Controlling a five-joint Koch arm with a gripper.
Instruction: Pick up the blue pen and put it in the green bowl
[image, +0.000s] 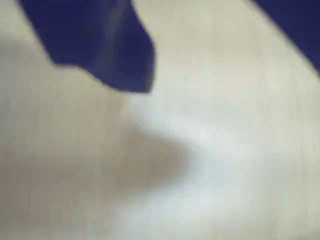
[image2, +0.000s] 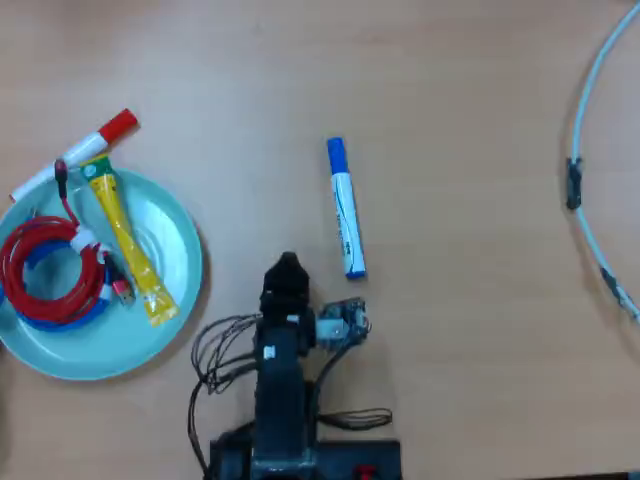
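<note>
Wood of the table (image2: 470, 90) fills most of the overhead view. My claw (image2: 288, 268) is in the lower middle of that frame, pointing up, and its tip sits just to the left of the lower end of the blue pen (image2: 345, 208). The pen lies almost upright in the frame, cap at the top, apart from my claw. My jaws are part open, though only one dark tip shows in the overhead view. The green bowl (image2: 180, 290) is at the lower left, with a yellow tube (image2: 128, 245) and a red cable coil (image2: 45, 275) inside. A red-capped marker (image2: 75, 152) leans on its upper rim. The wrist view is blurred.
</note>
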